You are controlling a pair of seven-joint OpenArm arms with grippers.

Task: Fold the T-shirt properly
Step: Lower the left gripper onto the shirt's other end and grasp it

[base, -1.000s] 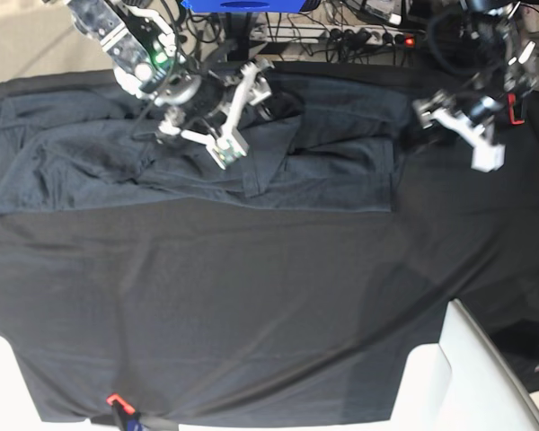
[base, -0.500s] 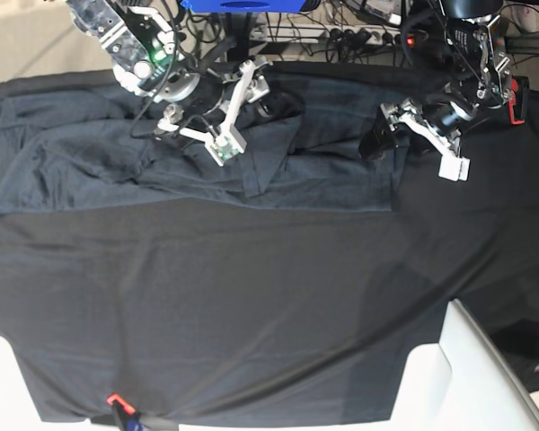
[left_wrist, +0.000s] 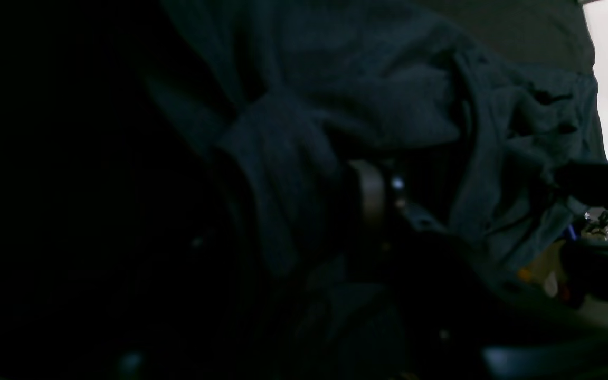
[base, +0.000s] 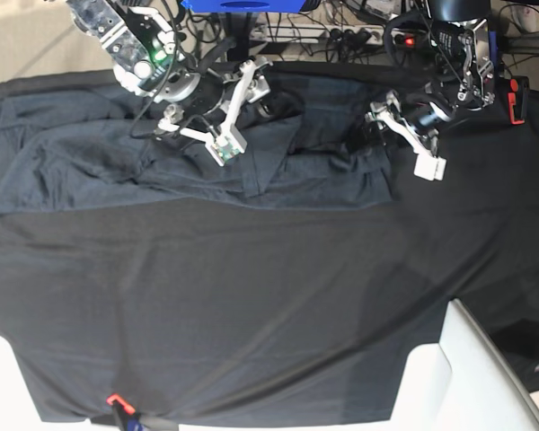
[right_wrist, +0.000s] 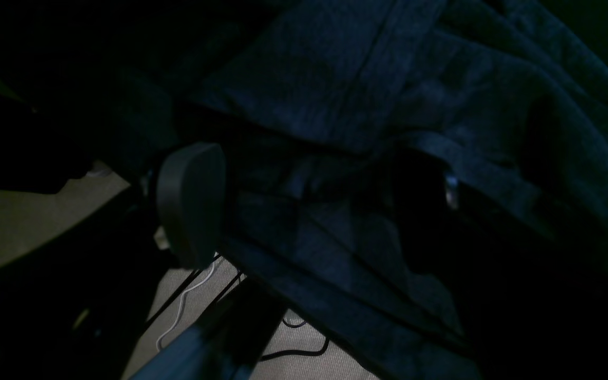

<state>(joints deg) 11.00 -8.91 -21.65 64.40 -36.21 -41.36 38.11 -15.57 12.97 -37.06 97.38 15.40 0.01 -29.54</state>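
T-shirt (base: 117, 153) | edge bunched at left hand (base: 397, 139) | right hand (base: 238, 108) above

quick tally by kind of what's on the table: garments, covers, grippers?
T-shirt: 1
Black table cover: 1
Grippers: 2, the left gripper at the shirt's edge and the right gripper over the shirt
Total: 4

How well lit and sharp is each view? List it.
Base view: evenly lit and sharp, dark slate-grey knit T-shirt barely distinct from the black table cloth. Left wrist view: very dark, left half black, soft focus. Right wrist view: dim, bluish, deep shadows.
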